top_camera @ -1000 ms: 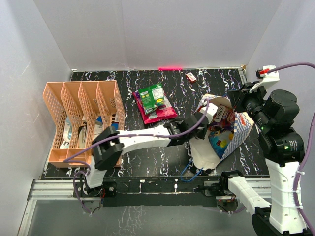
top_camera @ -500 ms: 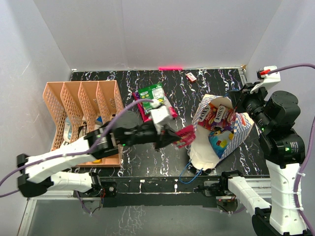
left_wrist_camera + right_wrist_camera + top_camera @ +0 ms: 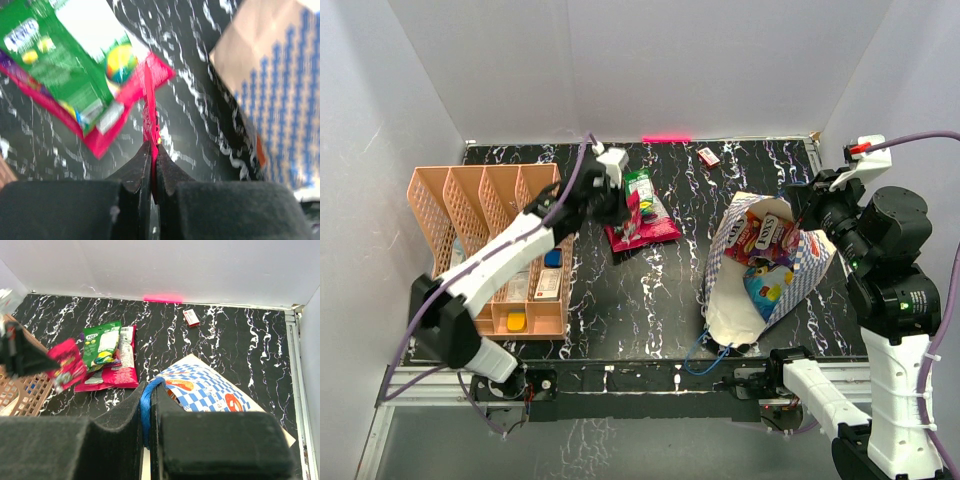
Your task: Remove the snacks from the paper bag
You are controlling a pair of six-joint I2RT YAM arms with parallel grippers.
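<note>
Black marbled tabletop [image 3: 650, 290], white walls [image 3: 620, 70]

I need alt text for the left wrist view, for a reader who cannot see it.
The left tool is shut on a thin red snack packet, seen edge-on, above a black marbled table. A green packet lies on a pink packet at upper left; the blue-chequered paper bag fills the right edge.
</note>
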